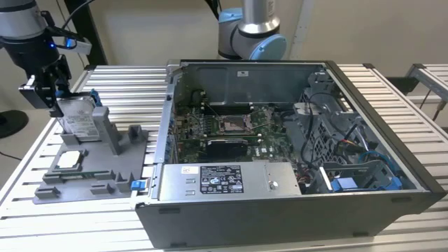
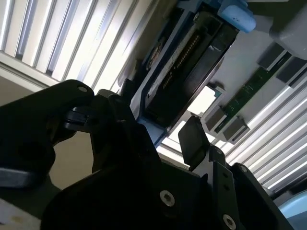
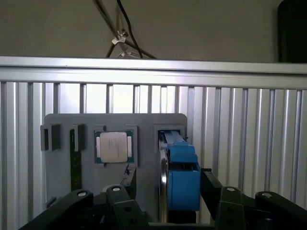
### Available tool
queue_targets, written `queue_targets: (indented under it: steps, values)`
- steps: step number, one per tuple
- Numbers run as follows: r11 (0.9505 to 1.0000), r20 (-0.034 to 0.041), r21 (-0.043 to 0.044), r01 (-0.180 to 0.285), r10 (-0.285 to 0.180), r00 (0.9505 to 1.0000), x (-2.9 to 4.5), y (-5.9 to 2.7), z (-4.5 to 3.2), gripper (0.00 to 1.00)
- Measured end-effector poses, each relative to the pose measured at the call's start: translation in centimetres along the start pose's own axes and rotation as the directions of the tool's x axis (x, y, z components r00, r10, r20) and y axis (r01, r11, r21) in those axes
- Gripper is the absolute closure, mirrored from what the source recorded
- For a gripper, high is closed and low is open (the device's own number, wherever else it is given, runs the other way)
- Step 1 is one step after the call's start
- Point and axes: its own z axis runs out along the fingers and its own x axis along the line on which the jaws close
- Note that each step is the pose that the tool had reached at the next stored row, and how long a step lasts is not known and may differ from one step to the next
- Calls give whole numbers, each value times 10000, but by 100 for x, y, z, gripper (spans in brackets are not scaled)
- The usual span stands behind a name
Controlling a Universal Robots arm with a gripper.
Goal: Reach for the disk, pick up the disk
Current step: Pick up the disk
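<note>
A slatted metal table (image 1: 392,100) is seen in the exterior view, and most of it is taken up by an open computer case (image 1: 280,220) with its boards and cables exposed. Inside, along the near wall, a long grey box (image 1: 224,178) with a sticker is mounted. On the exterior view's left, just beside the case, a grey fixture (image 1: 105,173) is laid on the slats.

The disk (image 1: 81,123) is held upright in a slot at the far end of that fixture, its label side turned towards the exterior camera. The gripper (image 1: 60,107) is lowered over its upper edge. In the first wrist view the fingers (image 3: 209,184) are seen astride the blue-framed disk (image 3: 182,177) – one on each side, spread and not clamped, with a gap on at least one side. The same is shown in the second wrist view, where light is visible between one pad (image 2: 194,139) and the disk (image 2: 182,76).

A small square chip (image 1: 70,159) is seated flat in the fixture – nearer the camera than the disk.
</note>
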Motion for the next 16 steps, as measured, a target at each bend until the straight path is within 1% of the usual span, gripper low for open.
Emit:
queue_targets:
  steps: [11, 13, 16]
  values:
    - [10000, 0, 5, 0, 0, 10000, 0, 5, 200, 0]
    - [10000, 0, 5, 0, 0, 10000, -1, 7, 216, 0]
    - [10000, 0, 2, 0, 0, 10000, -1, 7, 216, 0]
